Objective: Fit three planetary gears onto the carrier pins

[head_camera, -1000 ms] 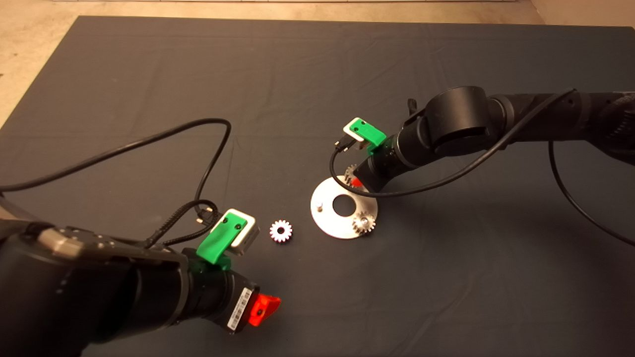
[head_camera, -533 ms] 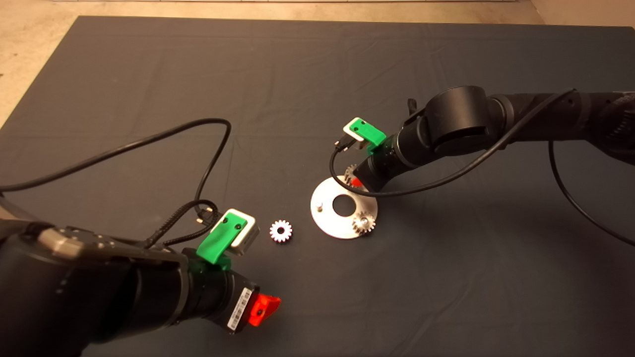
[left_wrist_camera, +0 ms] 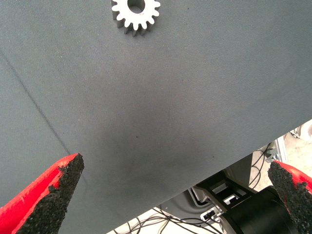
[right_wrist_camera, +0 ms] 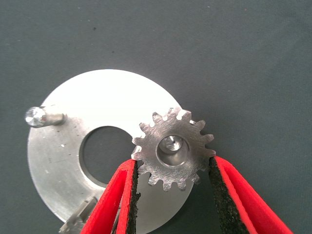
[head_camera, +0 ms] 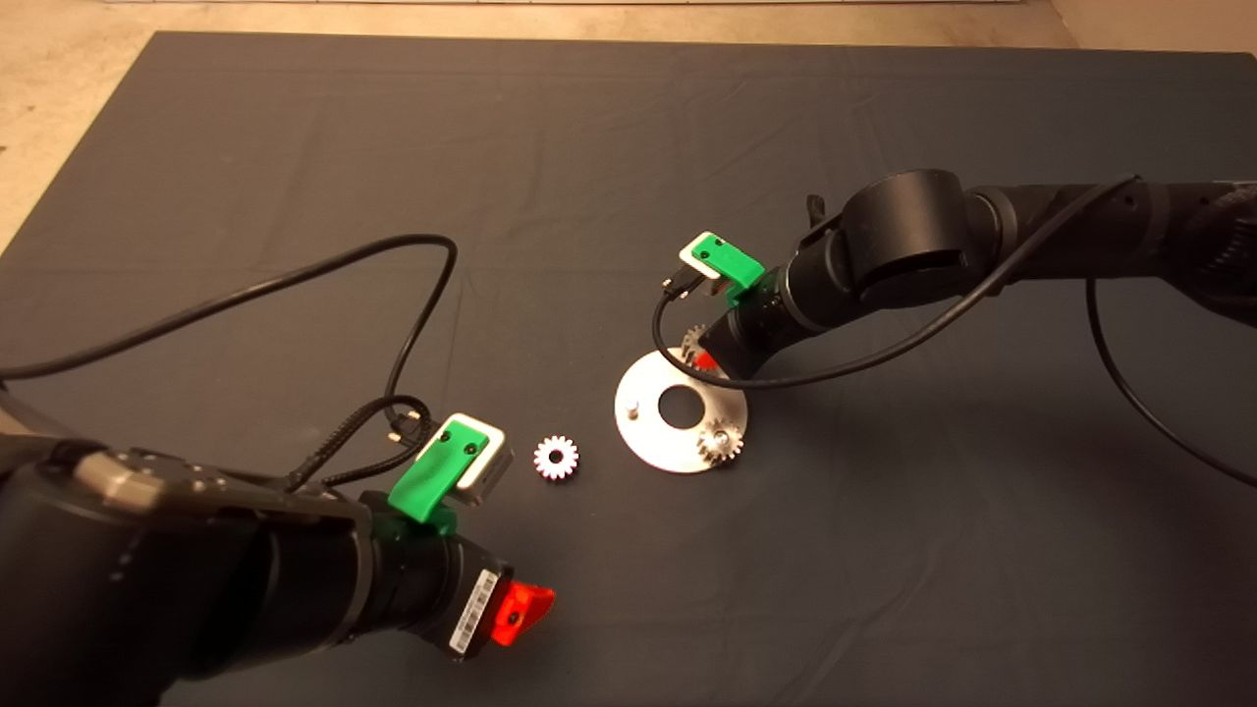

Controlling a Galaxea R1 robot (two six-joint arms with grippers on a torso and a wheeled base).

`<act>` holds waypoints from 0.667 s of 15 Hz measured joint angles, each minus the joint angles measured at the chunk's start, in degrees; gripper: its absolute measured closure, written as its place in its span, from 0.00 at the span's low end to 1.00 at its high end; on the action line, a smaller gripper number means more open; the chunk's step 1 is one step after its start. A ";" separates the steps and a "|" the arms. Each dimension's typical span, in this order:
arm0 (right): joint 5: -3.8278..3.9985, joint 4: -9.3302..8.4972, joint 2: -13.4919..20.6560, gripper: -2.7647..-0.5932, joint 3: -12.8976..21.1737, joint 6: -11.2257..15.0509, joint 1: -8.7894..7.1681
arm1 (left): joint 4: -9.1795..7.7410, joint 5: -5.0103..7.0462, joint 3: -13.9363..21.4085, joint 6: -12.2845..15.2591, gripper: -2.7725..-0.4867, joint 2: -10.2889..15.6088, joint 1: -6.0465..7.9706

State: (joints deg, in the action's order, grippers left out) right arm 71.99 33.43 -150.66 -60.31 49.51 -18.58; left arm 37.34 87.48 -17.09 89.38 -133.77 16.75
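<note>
Right gripper (right_wrist_camera: 173,195): we see it just right of centre in the head view, at the upper rim of the silver disc (head_camera: 648,388), its red fingers (right_wrist_camera: 117,200) closed against the two sides of a steel gear (right_wrist_camera: 173,148).
Held gear: we see a carrier pin (right_wrist_camera: 171,144) inside its centre hole; how far down it sits we cannot tell.
Second gear (head_camera: 719,442): we find it on the pin at the disc's lower right edge.
Bare pin (right_wrist_camera: 38,116): it stands with no gear on the disc's left side, beside the centre hole.
Third gear (head_camera: 556,458): bright and silvery, it lies flat on the dark mat (head_camera: 609,177), just left of the disc, touching nothing.
Left gripper (left_wrist_camera: 173,195): low at left in the head view, near the silvery gear, its fingers spread wide over bare mat, holding nothing.
</note>
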 joint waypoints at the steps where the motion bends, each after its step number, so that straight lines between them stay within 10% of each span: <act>1: 0.12 0.09 0.00 0.84 -0.28 0.00 0.06 | 0.00 0.00 0.00 0.00 0.01 0.01 -0.01; 10: 0.04 0.67 -0.16 0.84 -0.83 0.00 0.65 | -0.02 0.00 0.00 0.00 0.01 0.00 0.28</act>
State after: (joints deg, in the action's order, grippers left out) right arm 72.02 34.10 -150.82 -61.14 49.51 -17.93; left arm 37.32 87.48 -17.09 89.38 -133.77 17.03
